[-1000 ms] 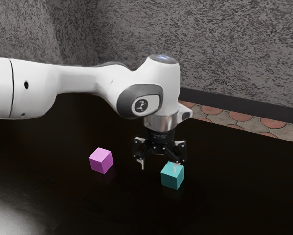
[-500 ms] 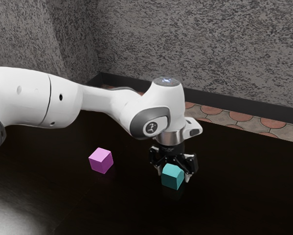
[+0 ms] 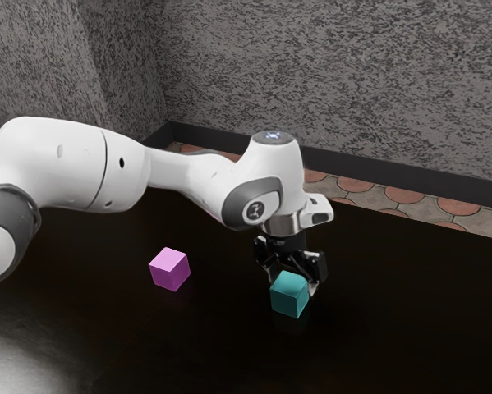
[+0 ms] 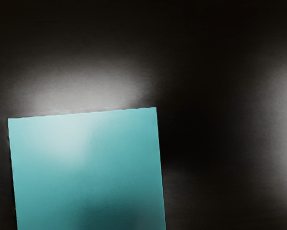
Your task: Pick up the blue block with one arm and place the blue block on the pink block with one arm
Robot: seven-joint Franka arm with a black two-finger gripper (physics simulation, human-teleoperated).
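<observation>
Fingers downward, apart astride blue block

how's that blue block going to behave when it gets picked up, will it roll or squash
The blue block is probably rigid: its edges look straight and crisp under the claw. It shouldn't roll, since it sits flat on the table on a square face. Its smooth sides may slip a little if gripped off-centre.
</observation>
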